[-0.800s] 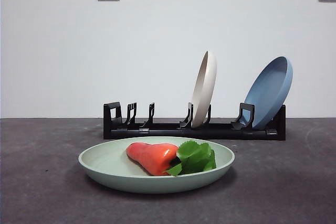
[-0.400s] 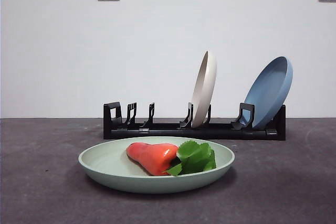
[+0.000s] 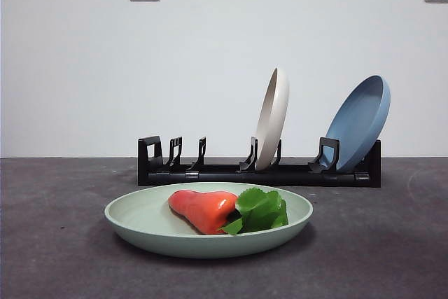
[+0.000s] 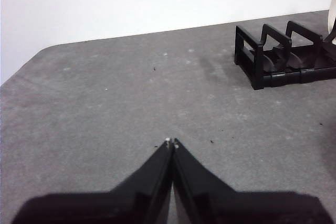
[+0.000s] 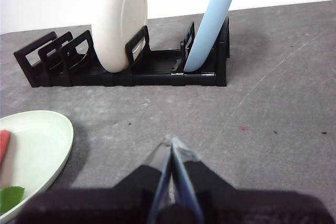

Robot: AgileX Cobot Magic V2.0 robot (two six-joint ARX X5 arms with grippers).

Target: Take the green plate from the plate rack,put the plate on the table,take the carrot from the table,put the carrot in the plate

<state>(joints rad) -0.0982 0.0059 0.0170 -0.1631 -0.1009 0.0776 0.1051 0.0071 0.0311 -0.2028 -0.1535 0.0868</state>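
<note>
Green plate [image 3: 140,218] sits flat on the table [image 3: 56,243] in front of the plate rack [image 3: 259,173], same spot as a second ago. Carrot [image 3: 203,209] lies in the plate, leaves toward the right in the front view, unmoved. Cream-white plate [image 3: 272,118] and blue plate [image 3: 360,122] stand in the rack, unchanged. Nothing differs from the earlier frames. Left gripper [image 4: 171,142] has its jaws pressed together, empty, over bare table near the rack's end. Right gripper [image 5: 170,142] is likewise clenched on nothing, above the table just beside the green plate's rim.
</note>
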